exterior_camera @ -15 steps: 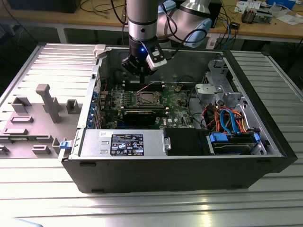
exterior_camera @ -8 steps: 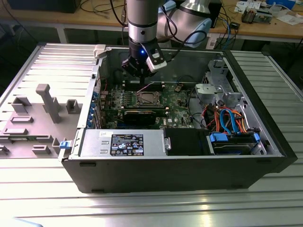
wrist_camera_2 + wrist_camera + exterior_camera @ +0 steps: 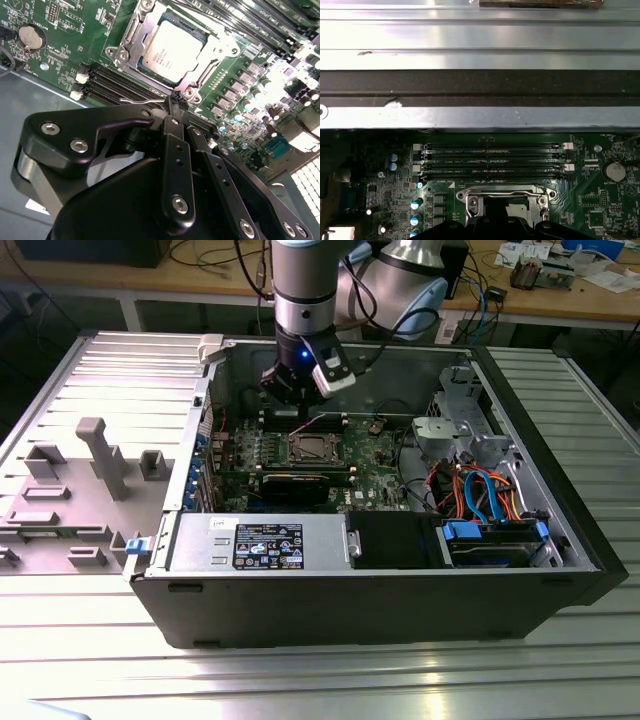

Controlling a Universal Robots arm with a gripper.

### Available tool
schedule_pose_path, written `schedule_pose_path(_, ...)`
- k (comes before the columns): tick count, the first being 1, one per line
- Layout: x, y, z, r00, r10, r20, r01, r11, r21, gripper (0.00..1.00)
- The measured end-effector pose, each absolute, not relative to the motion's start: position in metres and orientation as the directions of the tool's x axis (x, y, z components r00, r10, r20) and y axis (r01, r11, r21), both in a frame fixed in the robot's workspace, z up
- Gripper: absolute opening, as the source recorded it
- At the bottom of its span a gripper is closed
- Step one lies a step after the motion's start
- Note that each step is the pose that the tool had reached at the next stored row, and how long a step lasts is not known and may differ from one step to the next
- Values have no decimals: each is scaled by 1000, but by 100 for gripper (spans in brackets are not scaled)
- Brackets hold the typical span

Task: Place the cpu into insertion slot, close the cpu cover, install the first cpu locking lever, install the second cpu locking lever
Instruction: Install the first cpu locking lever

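So, exterior view, open computer case (image 3: 400, 585) on ribbed metal table (image 3: 560, 660), wooden benches behind, second wrist view, gripper (image 3: 176, 100) clenched on thin wire lever (image 3: 142, 101) beside cpu (image 3: 170, 50) seated under cpu cover (image 3: 131, 50), first wrist view, memory slots (image 3: 490, 160) above insertion slot (image 3: 505, 196).

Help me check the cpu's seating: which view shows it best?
The second wrist view: the cpu lies in plain sight, framed by the cpu cover. The exterior view shows it small; in the first wrist view the gripper hides it.

Silver-grey jointed arm (image 3: 303, 275), black end effector (image 3: 177, 107) — matte linkages, silver screw heads, blue wrist light
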State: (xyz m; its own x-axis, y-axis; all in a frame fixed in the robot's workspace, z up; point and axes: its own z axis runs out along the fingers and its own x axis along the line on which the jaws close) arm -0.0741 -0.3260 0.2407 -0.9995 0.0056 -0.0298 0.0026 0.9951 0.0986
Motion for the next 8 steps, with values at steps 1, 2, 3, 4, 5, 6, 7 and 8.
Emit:
schedule_pose_path(1, -74, -326, 240, -1000, -1, -30, -4, 995, 99, 11)
schedule_pose_path(2, -74, -326, 239, -999, -13, -30, -16, 995, 98, 11)
schedule_pose_path(3, -74, -326, 238, -999, -32, -30, -35, 995, 98, 11)
schedule_pose_path(4, -74, -326, 237, -999, -36, -30, -38, 994, 98, 11)
schedule_pose_path(5, -73, -326, 236, -999, -36, -30, -38, 994, 98, 11)
schedule_pose_path(6, -73, -326, 236, -999, -35, -30, -38, 994, 98, 11)
schedule_pose_path(7, -73, -326, 236, -999, -35, -30, -38, 994, 98, 11)
schedule_pose_path(8, -73, -326, 236, -999, -35, -30, -38, 994, 99, 11)
